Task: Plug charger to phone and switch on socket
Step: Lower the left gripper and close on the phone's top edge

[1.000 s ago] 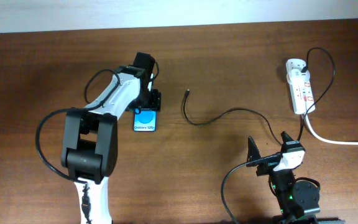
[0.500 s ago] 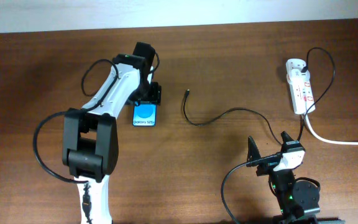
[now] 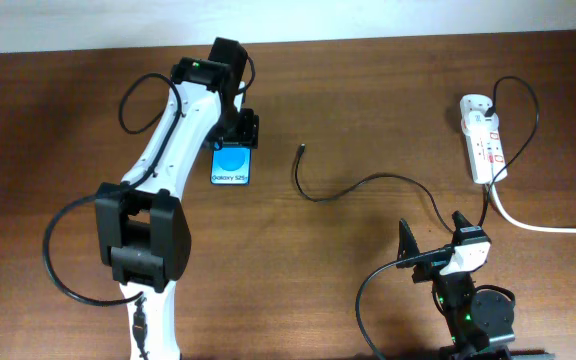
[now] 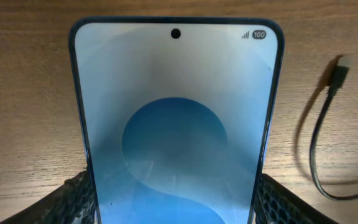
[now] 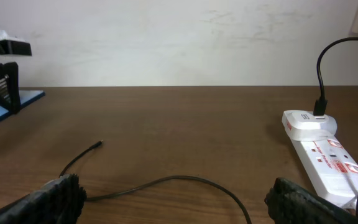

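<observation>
Left gripper (image 3: 238,132): clamped on the phone (image 3: 231,165), and the wrist view shows a finger (image 4: 73,199) pressed to each long edge near the middle.
Phone: screen up and lit blue, in the left half of the bench (image 3: 68,120), nearer the far edge than the near one. One end points to the far edge. It is lifted off the wood.
Charger (image 3: 368,180): thin black cable, loose on the bench. Its small plug (image 3: 301,150) sits around the middle, just right of the phone and clear of it, nothing holding it. From there the cable loops toward the near edge, then runs right toward the socket.
Socket (image 3: 485,145): white power strip near the right edge, toward the far right corner, its long side running far to near. The black lead goes into its far end. Red-marked switches show on top, but their setting is too small to read.
White cord (image 3: 538,225): thick, leaving the socket's near end and heading off to the right edge.
Right gripper (image 3: 431,232): by the near edge, right of centre, fingers spread wide with nothing between them, well apart from the socket.
</observation>
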`<state>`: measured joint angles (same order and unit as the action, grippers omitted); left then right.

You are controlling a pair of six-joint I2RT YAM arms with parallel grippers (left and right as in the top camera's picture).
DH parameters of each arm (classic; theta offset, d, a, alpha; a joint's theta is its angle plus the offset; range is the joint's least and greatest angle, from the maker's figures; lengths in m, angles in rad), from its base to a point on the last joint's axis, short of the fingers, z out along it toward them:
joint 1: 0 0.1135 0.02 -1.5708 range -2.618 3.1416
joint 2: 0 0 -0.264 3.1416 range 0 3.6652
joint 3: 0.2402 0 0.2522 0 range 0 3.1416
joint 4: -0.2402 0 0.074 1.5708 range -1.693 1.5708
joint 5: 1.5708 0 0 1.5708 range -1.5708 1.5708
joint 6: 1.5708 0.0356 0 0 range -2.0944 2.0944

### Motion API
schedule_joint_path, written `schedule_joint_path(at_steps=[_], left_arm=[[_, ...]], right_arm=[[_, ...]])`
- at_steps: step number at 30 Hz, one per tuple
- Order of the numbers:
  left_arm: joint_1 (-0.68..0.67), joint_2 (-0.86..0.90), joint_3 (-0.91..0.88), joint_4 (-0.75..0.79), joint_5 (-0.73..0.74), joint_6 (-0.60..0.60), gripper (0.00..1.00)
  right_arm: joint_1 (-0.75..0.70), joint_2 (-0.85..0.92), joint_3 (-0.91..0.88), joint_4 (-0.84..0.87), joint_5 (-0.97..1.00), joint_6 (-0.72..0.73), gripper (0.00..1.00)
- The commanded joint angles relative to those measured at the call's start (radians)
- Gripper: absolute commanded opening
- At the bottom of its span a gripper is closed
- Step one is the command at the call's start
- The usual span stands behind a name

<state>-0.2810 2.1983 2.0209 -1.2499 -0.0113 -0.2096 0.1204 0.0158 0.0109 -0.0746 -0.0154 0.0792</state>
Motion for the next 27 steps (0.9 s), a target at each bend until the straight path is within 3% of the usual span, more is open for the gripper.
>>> schedule_joint_path(at_steps=[1, 7, 13, 27], left_arm=[[0.000, -0.003, 0.065, -0.019, 0.008, -0.003, 0.36], [0.000, -0.003, 0.074, -0.019, 0.019, -0.084, 0.00], [0.001, -0.003, 0.087, -0.020, 0.147, -0.093, 0.00], [0.001, -0.146, 0.093, -0.126, 0.142, -0.093, 0.00]], right_arm=[[-0.003, -0.006, -0.005, -0.005, 0.002, 0.003, 0.98], [-0.003, -0.006, -0.005, -0.005, 0.002, 0.003, 0.98], [-0.003, -0.006, -0.005, -0.005, 0.002, 0.003, 0.98], [-0.003, -0.006, -0.005, -0.005, 0.002, 0.003, 0.98]])
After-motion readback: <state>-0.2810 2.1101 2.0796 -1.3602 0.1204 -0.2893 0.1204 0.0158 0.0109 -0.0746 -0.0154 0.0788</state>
